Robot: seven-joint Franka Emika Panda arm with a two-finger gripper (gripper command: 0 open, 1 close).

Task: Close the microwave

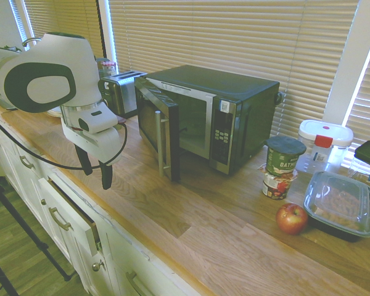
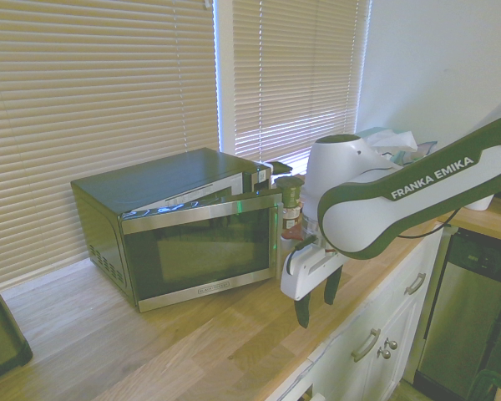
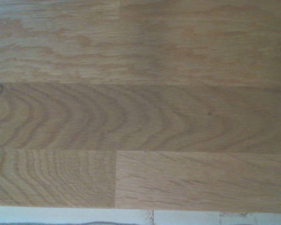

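Your microwave (image 1: 219,82) stood on the counter (image 1: 234,246) beside the toaster (image 1: 128,98), its door (image 1: 147,121) ajar. You probably had a light, hinged panel to push, with smooth glass and likely some latch resistance; the handle (image 1: 160,143) side offered the best leverage. Your gripper (image 1: 97,172) pointed downward in front of the door, fingers parted, holding nothing.
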